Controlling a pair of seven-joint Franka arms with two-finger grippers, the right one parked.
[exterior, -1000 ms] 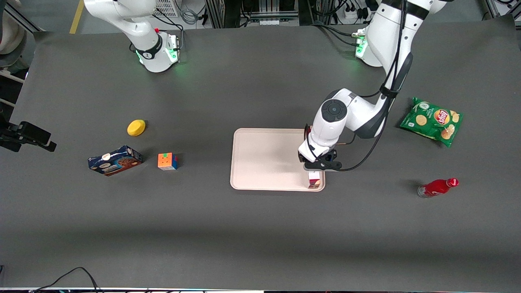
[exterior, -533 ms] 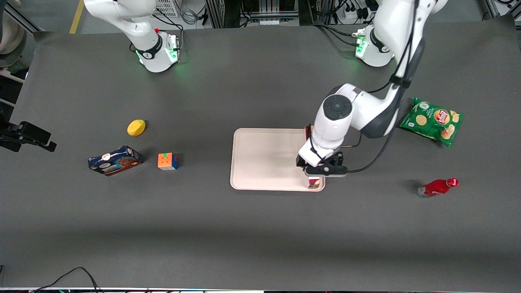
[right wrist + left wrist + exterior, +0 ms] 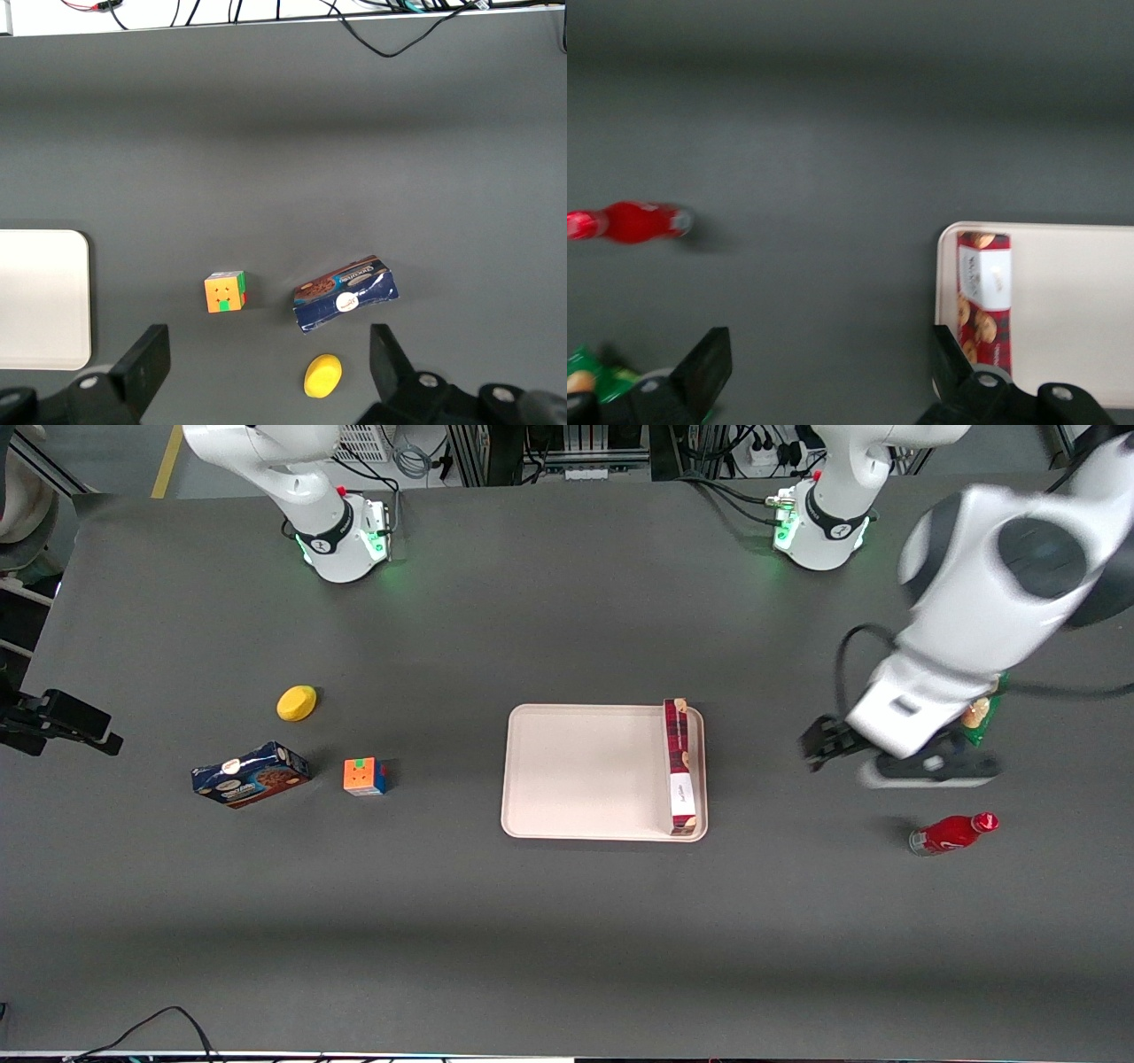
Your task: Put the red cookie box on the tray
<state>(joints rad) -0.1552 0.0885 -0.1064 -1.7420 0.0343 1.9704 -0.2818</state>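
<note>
Now the red cookie box is seen lying flat in the tray, along the tray's short edge toward the working arm's end of the table, its white panel nearer the front camera. The box is touched by nothing. The gripper is held above the bare table mat, well apart from the tray, between it and the green chip bag, which is mostly hidden by the arm. Its fingers are spread wide with nothing between them. The red bottle stands upright, nearer the front camera than the gripper. Toward the parked arm's end, a blue cookie box, a puzzle cube and a yellow lemon-like object are noted.
</note>
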